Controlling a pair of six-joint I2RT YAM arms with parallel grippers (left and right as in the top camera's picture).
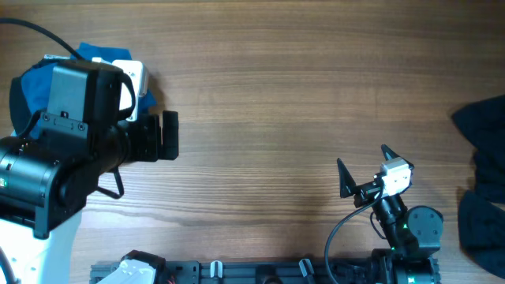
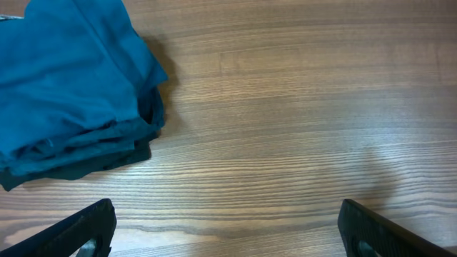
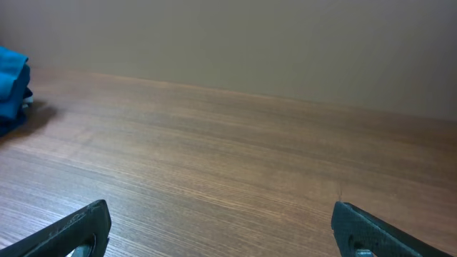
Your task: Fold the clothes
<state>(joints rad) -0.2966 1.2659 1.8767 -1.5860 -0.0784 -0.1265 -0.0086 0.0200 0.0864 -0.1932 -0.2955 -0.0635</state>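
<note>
Plainly, both jaws gape empty, the seemingly folded blue shirt [image 2: 68, 86] lying ahead of the left pair.

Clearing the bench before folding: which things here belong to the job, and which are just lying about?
Job:
blue garment, stacked in layers at the left
dark garments at the right edge

Not the job:
wooden table
black rail by the arms' bases

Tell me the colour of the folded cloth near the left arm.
The folded cloth is blue; the left wrist view shows it best.
</note>
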